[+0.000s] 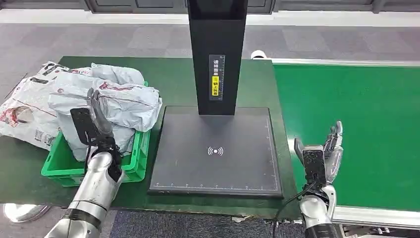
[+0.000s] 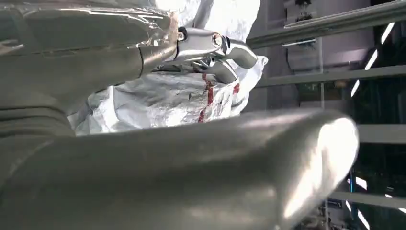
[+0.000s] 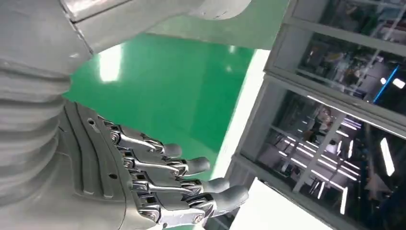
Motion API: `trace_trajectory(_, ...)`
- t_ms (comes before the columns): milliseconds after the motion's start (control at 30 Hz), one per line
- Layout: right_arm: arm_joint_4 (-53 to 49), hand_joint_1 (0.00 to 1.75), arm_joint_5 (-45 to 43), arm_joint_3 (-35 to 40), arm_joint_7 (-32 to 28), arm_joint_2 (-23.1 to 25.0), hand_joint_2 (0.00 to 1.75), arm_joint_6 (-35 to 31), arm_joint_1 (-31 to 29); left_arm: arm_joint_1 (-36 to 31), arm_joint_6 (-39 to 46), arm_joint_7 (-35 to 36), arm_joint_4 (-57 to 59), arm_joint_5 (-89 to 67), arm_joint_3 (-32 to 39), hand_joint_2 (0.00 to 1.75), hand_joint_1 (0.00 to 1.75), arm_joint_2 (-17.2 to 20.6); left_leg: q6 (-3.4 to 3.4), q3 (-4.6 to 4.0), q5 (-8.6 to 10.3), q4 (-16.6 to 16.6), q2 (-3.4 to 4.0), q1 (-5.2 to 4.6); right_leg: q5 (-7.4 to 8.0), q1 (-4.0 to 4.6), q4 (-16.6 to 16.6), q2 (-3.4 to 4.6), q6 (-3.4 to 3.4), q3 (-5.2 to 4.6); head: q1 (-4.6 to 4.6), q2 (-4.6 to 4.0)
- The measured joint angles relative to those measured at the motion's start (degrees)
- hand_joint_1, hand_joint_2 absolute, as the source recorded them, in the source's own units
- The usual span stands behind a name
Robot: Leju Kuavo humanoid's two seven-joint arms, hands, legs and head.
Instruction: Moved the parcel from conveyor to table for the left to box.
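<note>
Parcels sat heaped in the green crate (image 1: 136,166) at the table's left while both hands held nothing.

The left hand (image 1: 96,119) hovered over the crate with its fingers extended above a crumpled white parcel (image 1: 124,101) marked in red, gripping nothing. The right hand (image 1: 324,151) was raised at the edge of the green conveyor (image 1: 356,129), fingers apart and empty. Between them lay the dark scanner pad (image 1: 215,151) with its black upright post (image 1: 217,54). More parcels (image 1: 27,106) lay on the table beside the crate.
</note>
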Motion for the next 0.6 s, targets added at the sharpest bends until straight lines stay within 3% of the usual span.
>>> trace_trajectory(33, 0.1, 0.0, -0.3, 0.0, -0.1, 0.0, 1.75, 0.0, -0.1, 0.1, -0.1, -0.2, -0.2, 0.6, 0.0, 0.0, 0.0, -0.1, 0.0, -0.01, 0.0, 0.0, 0.0, 0.0, 0.0, 0.0, 0.0, 0.01, 0.0, -0.01, 0.0, 0.0)
trace_trajectory(67, 0.3, 0.0, -1.0, 0.2, -0.6, 0.0, 1.75, -0.1, -0.2, 0.2, -0.1, -0.9, -0.4, 1.2, 0.0, 1.75, 0.0, -0.1, 0.0, -0.01, 0.0, 0.0, 0.01, 0.0, 0.0, 0.0, 0.0, 0.02, 0.0, -0.02, 0.0, 0.0)
trace_trajectory(300, 1.9, 0.0, -5.2, 2.9, -7.9, 0.3, 1.75, -3.7, -3.1, 0.5, 15.3, -7.5, -5.9, -5.2, -2.7, 1.75, 0.0, -2.6, 0.0, -0.06, 0.0, 0.0, 0.1, 0.0, 0.05, 0.0, 0.0, 0.09, 0.02, -0.1, -0.02, 0.0)
trace_trajectory(467, 5.2, 0.0, -6.6, 6.0, -12.7, 2.0, 1.75, -5.8, -6.9, -1.4, 17.0, -7.7, -7.3, -10.8, -9.3, 1.75, 0.0, -6.2, 0.03, -0.12, 0.02, 0.1, 0.09, 0.0, 0.12, 0.0, 0.0, 0.07, 0.04, -0.09, 0.0, 0.0)
trace_trajectory(600, 7.1, 0.0, -6.6, 8.6, -13.2, 3.0, 1.75, -6.6, -8.5, -2.4, 17.3, -7.7, -7.3, -12.5, -12.0, 1.75, 0.0, -8.8, 0.03, -0.11, 0.03, 0.1, 0.17, 0.0, 0.13, -0.01, 0.0, 0.15, 0.04, -0.11, 0.0, 0.0)
